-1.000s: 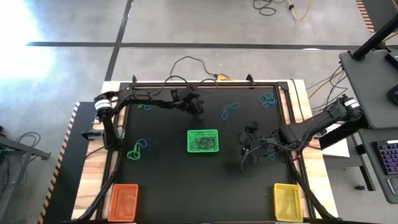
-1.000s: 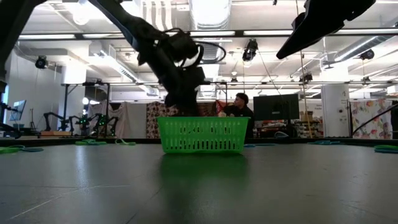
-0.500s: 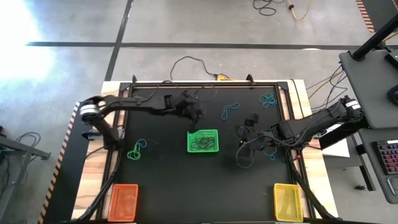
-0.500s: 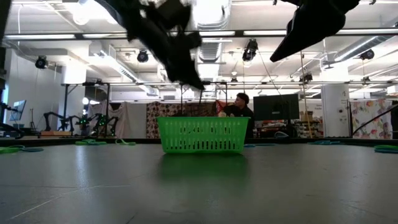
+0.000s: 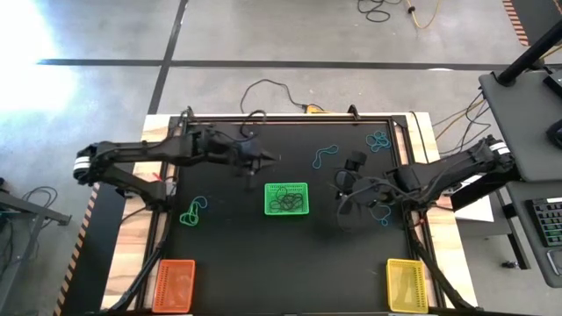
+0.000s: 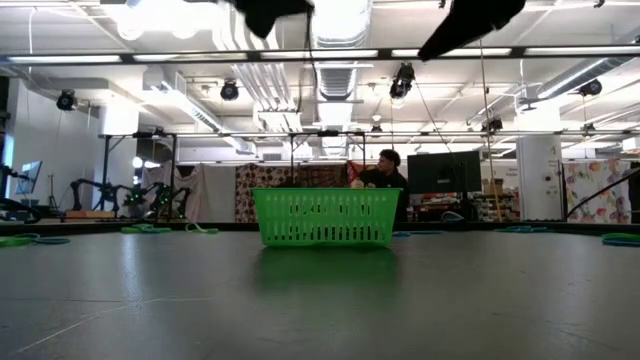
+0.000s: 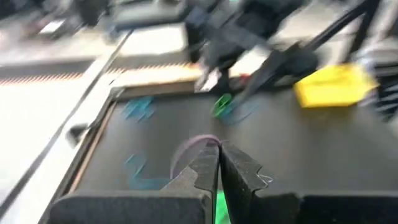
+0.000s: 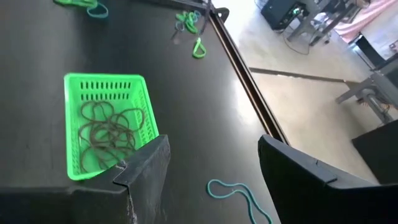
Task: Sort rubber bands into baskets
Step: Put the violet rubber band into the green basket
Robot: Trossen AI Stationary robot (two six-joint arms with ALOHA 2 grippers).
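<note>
The green basket (image 5: pixel 286 198) stands mid-table with dark rubber bands (image 8: pixel 109 134) lying in it. The orange basket (image 5: pixel 174 285) and the yellow basket (image 5: pixel 407 285) sit at the near corners. Loose bands lie on the black mat: a green one (image 5: pixel 193 213) and blue ones (image 5: pixel 325 156), (image 5: pixel 379 139), (image 5: pixel 382 215). My left gripper (image 5: pixel 270 160) hangs high, just beyond the green basket's far left corner, shut on a pale band (image 7: pixel 188 151). My right gripper (image 5: pixel 341 183) hovers open to the right of the basket, nothing between its fingers (image 8: pixel 211 165). My left gripper pinches a pale rubber band between its two shut fingertips (image 7: pixel 208 155). One arc of the loop (image 7: pixel 181 157) curls out beside the tips, lifted clear of the table. The fingers slant slightly downward, toward the table's right. The picture is blurred, so no more of the hold shows.
Black cables trail from both arms over the mat. A raised frame (image 5: pixel 290 117) borders the mat on the far side and along both sides. A person sits in the room beyond the table (image 6: pixel 385 170).
My left gripper has risen from low over the mat's far part, beyond the basket, to high above the table, leaving the top of the low view. It has tipped from pointing steeply down to nearly level, staying shut. My right gripper has drifted a little up and toward the far edge, still open.
</note>
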